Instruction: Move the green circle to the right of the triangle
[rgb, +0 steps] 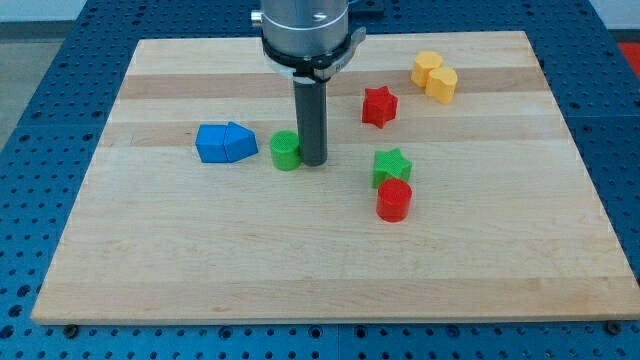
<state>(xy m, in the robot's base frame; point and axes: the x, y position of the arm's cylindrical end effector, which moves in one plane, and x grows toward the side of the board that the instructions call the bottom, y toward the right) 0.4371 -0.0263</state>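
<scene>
Small green plastic circle block (286, 151) mid-board toward the table's top edge, the rod's tip (313, 161) touching its right side, blue triangle block (224, 143) just left.

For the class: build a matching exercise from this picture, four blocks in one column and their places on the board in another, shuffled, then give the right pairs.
Column one:
1. green circle
2. blue block
3. yellow block
4. red circle

Column two:
A. near the view's top right corner
B. just below the green star
C. right beside my tip, on its left in the view
D. farthest toward the view's left

Pairs: 1-C, 2-D, 3-A, 4-B
</scene>
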